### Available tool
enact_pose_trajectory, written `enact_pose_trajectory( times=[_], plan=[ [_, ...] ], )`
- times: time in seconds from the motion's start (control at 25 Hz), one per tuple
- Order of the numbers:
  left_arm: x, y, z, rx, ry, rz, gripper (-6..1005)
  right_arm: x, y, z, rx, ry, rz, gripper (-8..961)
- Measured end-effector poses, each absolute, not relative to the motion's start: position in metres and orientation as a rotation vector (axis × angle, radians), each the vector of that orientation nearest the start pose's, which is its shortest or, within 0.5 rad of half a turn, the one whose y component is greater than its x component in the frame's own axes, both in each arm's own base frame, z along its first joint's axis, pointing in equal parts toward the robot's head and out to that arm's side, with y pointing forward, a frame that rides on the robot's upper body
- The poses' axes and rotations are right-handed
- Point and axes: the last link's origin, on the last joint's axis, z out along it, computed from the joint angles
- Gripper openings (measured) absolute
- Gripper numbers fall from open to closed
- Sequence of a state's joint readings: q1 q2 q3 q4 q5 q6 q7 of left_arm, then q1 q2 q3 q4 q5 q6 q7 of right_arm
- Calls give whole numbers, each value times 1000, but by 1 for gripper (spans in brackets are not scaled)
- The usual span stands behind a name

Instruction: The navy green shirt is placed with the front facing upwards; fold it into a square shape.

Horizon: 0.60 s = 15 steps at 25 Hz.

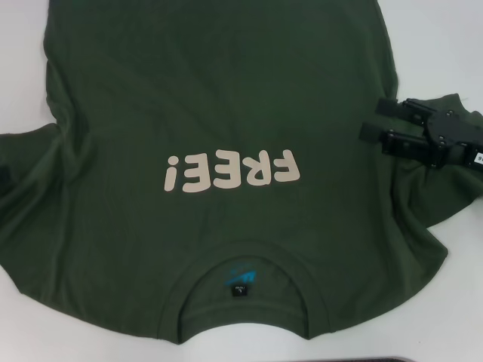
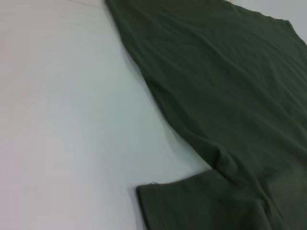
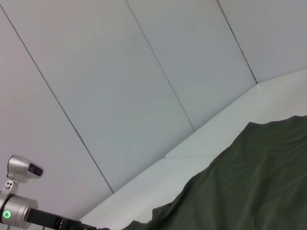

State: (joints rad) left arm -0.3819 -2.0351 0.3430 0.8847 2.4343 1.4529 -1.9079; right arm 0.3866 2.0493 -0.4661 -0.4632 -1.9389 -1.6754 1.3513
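Note:
The navy green shirt (image 1: 226, 98) lies spread front-up on the white table (image 1: 438, 45). Its pale letters "FREE!" (image 1: 230, 171) read upside down from my head, and the ribbed collar (image 1: 245, 260) with a small black-and-blue label (image 1: 240, 289) lies nearest me. My right gripper (image 1: 377, 122) hovers at the shirt's right side, by the armpit above the rumpled right sleeve (image 1: 430, 196). It is open, with green cloth showing between its fingers. The left sleeve (image 1: 30, 188) lies spread at the left. In the left wrist view I see the shirt's side edge (image 2: 220, 86) and a sleeve (image 2: 201, 206). My left gripper shows at the lower left of the right wrist view.
Bare white table (image 2: 62, 120) runs along the shirt's left side. The right wrist view shows the shirt (image 3: 249, 182), grey wall panels (image 3: 144, 72) behind the table and my silver left arm with its wrist camera. A dark strip (image 1: 423, 359) marks the table's near edge.

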Motion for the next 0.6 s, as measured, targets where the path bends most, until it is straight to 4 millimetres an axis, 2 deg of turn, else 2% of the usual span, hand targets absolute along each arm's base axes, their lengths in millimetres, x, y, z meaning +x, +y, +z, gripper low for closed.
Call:
enact_pose_trajectory(
  times=[0.04,0.48,0.6],
  plan=[
    [-385,288,86,-2100,-1432,-296,511,311,275,11,-2454,955,1032,917],
    [-387,289,84,-2104,-1445,-250,282,311,274,11,-2451,958,1036,917],
    [-386,289,83,-2108,-1444,-245,139,312,273,11,-2449,959,1037,917]
  ],
)
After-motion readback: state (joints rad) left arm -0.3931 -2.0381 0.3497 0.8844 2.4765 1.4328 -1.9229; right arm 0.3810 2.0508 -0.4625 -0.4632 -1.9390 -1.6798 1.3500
